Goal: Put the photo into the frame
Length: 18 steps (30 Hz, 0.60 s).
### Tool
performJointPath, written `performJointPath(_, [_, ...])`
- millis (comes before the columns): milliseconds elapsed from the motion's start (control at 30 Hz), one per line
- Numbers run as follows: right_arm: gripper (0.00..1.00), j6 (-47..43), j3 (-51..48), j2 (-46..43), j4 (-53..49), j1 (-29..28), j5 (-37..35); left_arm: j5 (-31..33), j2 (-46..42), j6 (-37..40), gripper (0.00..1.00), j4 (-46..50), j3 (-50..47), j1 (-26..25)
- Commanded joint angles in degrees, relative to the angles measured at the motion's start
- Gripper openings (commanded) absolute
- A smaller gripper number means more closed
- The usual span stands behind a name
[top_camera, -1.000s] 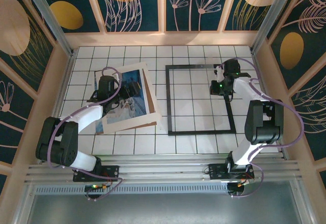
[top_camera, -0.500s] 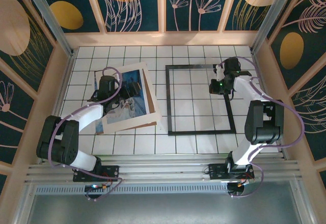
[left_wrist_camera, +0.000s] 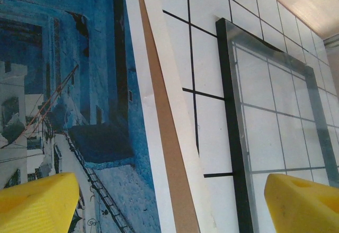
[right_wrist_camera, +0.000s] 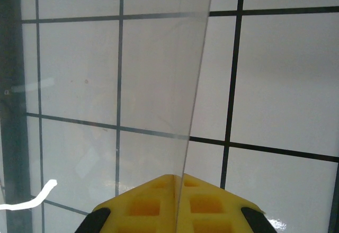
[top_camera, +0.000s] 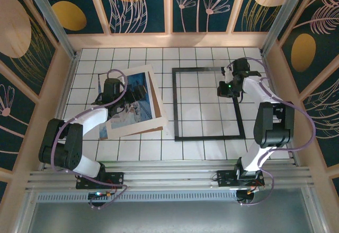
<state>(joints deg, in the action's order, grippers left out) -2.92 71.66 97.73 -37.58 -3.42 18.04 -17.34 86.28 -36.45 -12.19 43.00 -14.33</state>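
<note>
Left claw (left_wrist_camera: 169, 206) hangs spread wide above the blue-toned paper photo of whitish buildings (top_camera: 135, 98), gripping nothing. A white border strip (left_wrist_camera: 139, 84) and a brown board edge (left_wrist_camera: 164, 137) run along the photo's right side. It all lies left of the thin black rectangular frame (top_camera: 209, 137) on the white tiled bench (top_camera: 159, 151). Over at the frame's far right corner, right claw (right_wrist_camera: 177, 190) is clenched on the edge of a transparent sheet (right_wrist_camera: 153, 74).

White-and-black arms (top_camera: 90, 119), seemingly lilac cables (top_camera: 114, 72)
</note>
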Motion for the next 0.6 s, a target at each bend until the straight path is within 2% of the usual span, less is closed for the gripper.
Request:
performJointPath(0, [0.0, -2.1, 1.9, 1.7, -3.2, -0.3, 0.1, 0.3, 0.9, 0.8, 0.91, 0.0, 1.5, -0.3])
performJointPath(567, [0.0, -6.3, 4.6, 2.7, -4.9, 1.0, 1.2, -0.1, 2.3, 0.8, 0.91, 0.2, 2.1, -0.4])
